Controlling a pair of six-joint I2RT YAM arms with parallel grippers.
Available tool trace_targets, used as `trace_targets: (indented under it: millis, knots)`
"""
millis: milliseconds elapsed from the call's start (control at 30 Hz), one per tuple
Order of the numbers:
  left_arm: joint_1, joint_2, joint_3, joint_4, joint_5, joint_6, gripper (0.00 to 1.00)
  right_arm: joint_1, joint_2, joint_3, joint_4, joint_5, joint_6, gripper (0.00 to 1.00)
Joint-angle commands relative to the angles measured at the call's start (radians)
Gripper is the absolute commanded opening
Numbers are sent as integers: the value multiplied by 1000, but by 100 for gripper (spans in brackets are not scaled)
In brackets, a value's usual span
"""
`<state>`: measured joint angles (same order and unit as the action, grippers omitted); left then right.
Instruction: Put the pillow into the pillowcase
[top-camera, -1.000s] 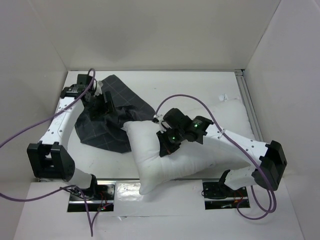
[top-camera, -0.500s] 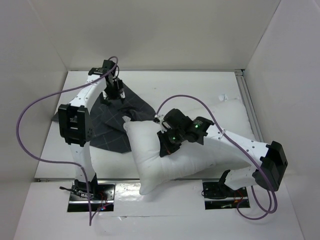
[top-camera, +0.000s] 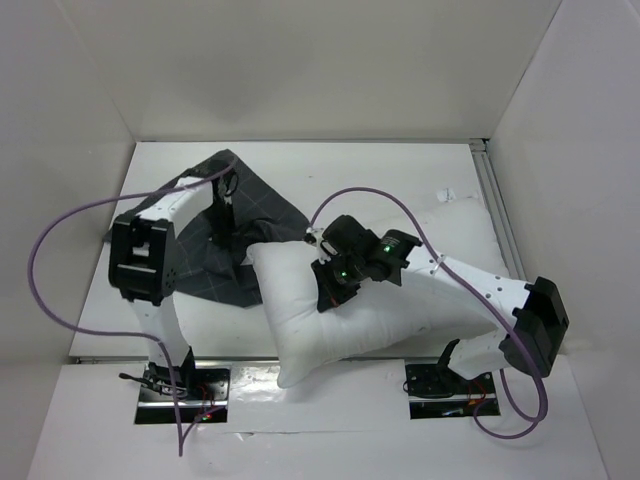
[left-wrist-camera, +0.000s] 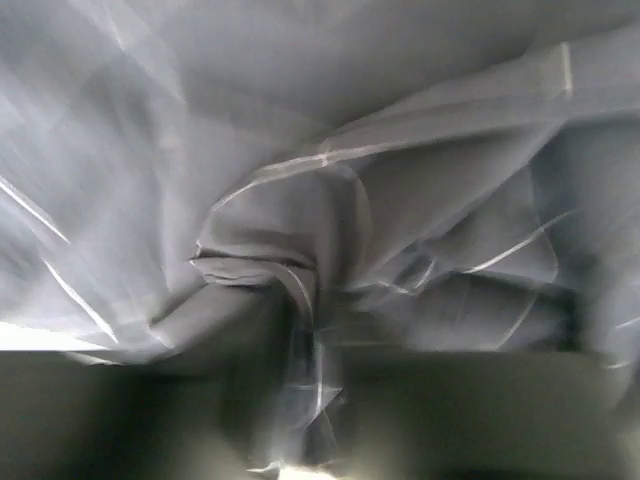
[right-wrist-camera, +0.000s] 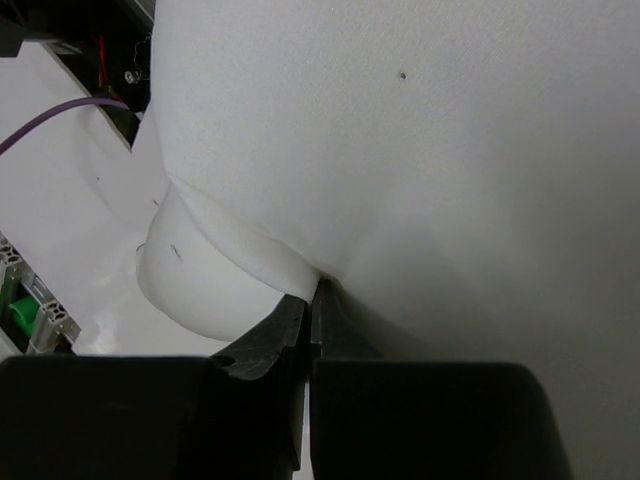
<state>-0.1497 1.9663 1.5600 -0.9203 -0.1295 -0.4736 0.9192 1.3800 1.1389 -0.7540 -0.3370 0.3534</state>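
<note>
Clearly the right gripper (right-wrist-camera: 312, 300) was clamped on a pinch of the pillow (top-camera: 305, 335), which lay mid-table (top-camera: 380, 170), its left corner overlapping the pillowcase (top-camera: 258, 207). The left gripper (top-camera: 228, 192) pressed into that bunched cloth at back left; its jaws were nearly shut, though whether they were still closing could not be told.

Work enclosure: white bench with three white walls

The bench (top-camera: 390, 170) has a flat, matte white top. A plain white back wall (top-camera: 320, 70), left wall (top-camera: 50, 150) and right wall (top-camera: 580, 150) close it in and meet it at straight seams. An aluminium rail (top-camera: 497, 205) runs along the right edge of the bench. Lighting is even and diffuse, with soft shadows only.
</note>
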Motion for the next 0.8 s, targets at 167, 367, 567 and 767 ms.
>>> trace_targets:
  millis: [167,367,567,767]
  knots:
    - [9,-377,-278,-51,240,-56,11,-10,-32,38,-79,142,21,0]
    - [9,-370,-42,-101,116,-60,92,-10,-23,70,-91,151,-1,0]
    - [38,-244,-20,-12,116,-66,93,-10,-22,70,-93,151,-10,0]
    - [81,-103,-58,112,116,-74,89,-10,-13,70,-93,151,-19,0]
